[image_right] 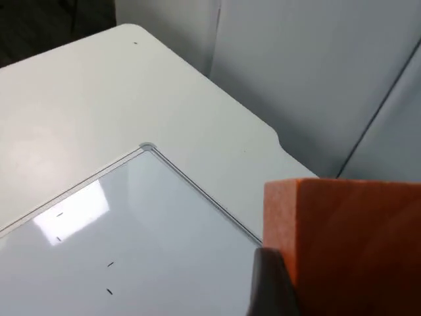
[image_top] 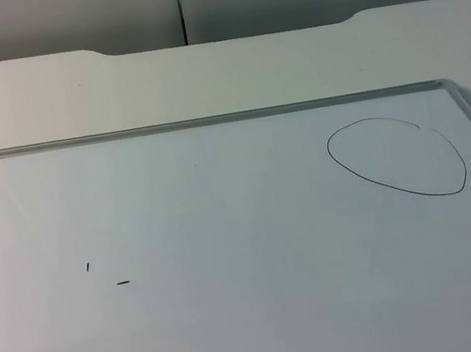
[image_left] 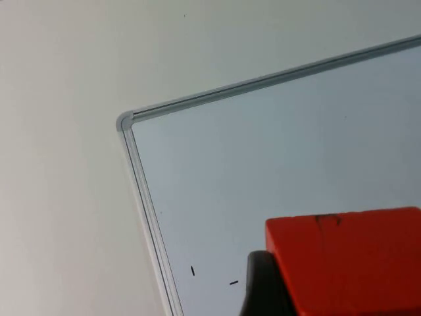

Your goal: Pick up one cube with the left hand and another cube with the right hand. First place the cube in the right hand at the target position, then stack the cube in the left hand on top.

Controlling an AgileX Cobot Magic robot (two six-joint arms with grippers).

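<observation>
White desk (image_top: 218, 70) bearing a flat, silver-framed whiteboard (image_top: 208, 121), on which a hand-drawn black oval outline (image_top: 397, 158) lies near the far right corner and short black tick marks (image_top: 123, 282) lie toward the near left. Left gripper (image_left: 309, 289), raised above the board's corner, fingers pinching a red foam cube (image_left: 348, 260). Right gripper (image_right: 309, 283), likewise raised, fingers pinching an orange foam cube (image_right: 348, 243).

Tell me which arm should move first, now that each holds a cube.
Right. Its orange cube goes down first, and the drawn oval on the whiteboard lies on the right arm's side. The left holds a red cube to stack afterwards.
</observation>
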